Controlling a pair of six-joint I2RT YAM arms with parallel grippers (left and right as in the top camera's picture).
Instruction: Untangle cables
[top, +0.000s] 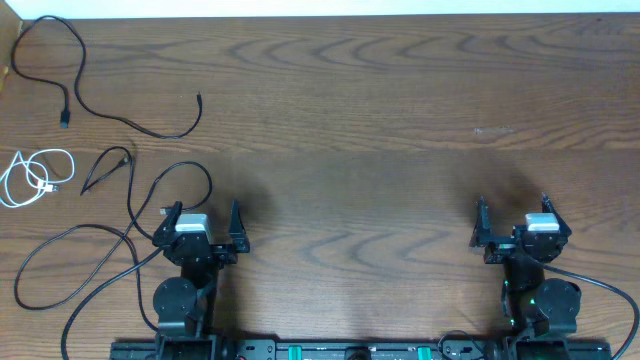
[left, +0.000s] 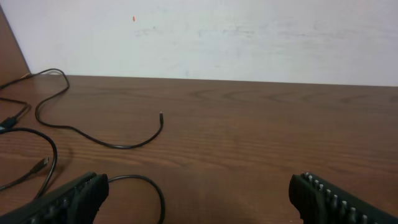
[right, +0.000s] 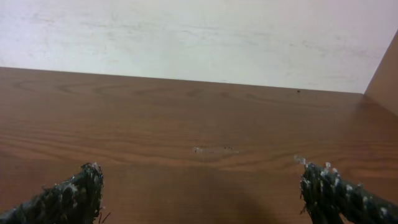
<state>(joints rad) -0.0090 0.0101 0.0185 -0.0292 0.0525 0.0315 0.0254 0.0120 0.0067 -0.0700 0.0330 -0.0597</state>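
All the cables lie on the left part of the wooden table. One long black cable (top: 120, 122) curves across the far left corner, and its free plug end (left: 161, 116) shows in the left wrist view. A short white cable (top: 30, 178) lies coiled at the left edge, with the plug end of a long black one (top: 105, 170) beside it. That long black cable (top: 130, 232) loops and crosses itself just left of my left gripper (top: 202, 208). That gripper (left: 199, 186) is open and empty, one loop (left: 155, 186) lying by its left finger. My right gripper (top: 512, 204) (right: 200, 177) is open and empty over bare wood.
A white wall runs behind the table's far edge. A wooden side panel (left: 9, 43) rises at the left and another (right: 385, 68) at the right. A pale scuff (right: 211, 149) marks the wood ahead of the right gripper. Both arm bases stand at the front edge.
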